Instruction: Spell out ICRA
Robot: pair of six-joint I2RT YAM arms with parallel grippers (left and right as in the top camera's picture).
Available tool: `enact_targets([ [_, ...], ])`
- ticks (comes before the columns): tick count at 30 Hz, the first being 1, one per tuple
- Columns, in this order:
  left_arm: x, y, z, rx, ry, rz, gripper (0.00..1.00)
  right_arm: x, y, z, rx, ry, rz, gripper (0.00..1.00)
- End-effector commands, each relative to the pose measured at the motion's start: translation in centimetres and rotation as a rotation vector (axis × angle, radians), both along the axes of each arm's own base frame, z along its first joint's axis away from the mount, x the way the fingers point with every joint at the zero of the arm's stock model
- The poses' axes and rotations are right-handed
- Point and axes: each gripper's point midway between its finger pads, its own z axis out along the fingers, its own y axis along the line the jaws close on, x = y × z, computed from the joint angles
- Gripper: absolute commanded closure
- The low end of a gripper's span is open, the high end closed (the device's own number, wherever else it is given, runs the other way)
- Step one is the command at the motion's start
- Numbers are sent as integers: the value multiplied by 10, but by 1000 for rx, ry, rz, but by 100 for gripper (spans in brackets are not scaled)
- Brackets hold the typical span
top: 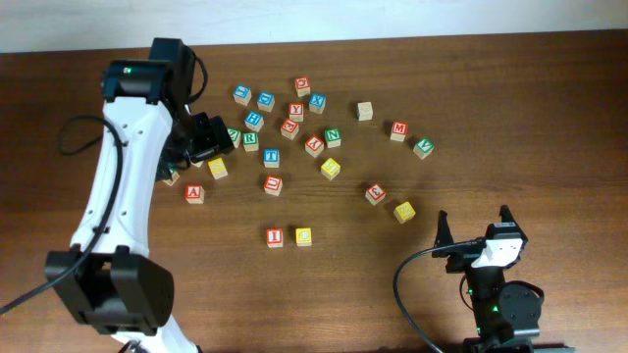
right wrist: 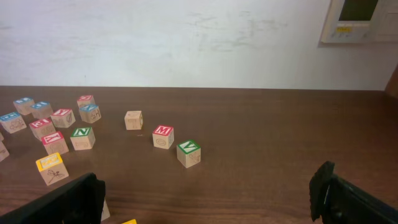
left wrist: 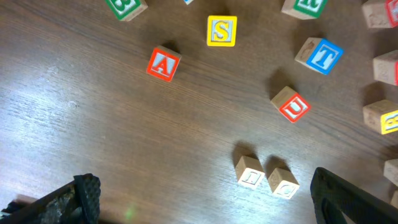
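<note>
Red I (top: pixel 274 236) and yellow C (top: pixel 303 236) sit paired near centre. I've R (top: pixel 251 142) and A (top: pixel 194 193) to fetch from the left. Left fingers (left wrist: pixel 84 196) and right fingers (right wrist: pixel 81 196) wide, empty.

The red "I" cube (top: pixel 274 236) and the yellow "C" cube (top: pixel 303 236) sit just beside each other, letters up, in a row nearer the desk's front edge. The red "A" cube (top: pixel 194 193) lies apart to their left. The green "R" cube (top: pixel 235 137) sits farther back, at the left of the scattered cluster.
</note>
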Motion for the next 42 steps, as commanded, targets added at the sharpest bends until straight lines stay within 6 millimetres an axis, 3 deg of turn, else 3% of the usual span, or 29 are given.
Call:
enact_targets([
  [1, -3, -10, -6, -8, 28, -37, 1, 0, -3, -3, -3, 5, -14, 2],
  [7, -5, -42, -6, 25, 14, -148, 1, 0, -3, -3, -3, 5, -14, 2],
  [10, -5, -42, -6, 43, 10, -156, 1, 0, -3, -3, -3, 5, -14, 2],
  [16, 0, -8, -12, 55, 16, -64, 1, 0, -3, -3, -3, 5, -14, 2],
  [20, -9, 15, -47, 66, 82, -8, 1, 0, -3, -3, -3, 4, -14, 2],
  [22, -13, 13, -59, 42, 102, -2, 1, 0, -3, -3, -3, 5, -14, 2],
  [28, -11, 17, -47, 13, 57, 23, 1, 0, -3, -3, -3, 5, -14, 2],
  [32, -20, 72, -27, -3, 7, 316, 1, 0, -3, -3, -3, 5, -14, 2],
  [35, -35, 98, -28, -44, 52, 416, 1, 0, -3, -3, -3, 5, -14, 2],
  [42, -34, 104, -28, -16, 40, 422, 1, 0, -3, -3, -3, 5, -14, 2],
])
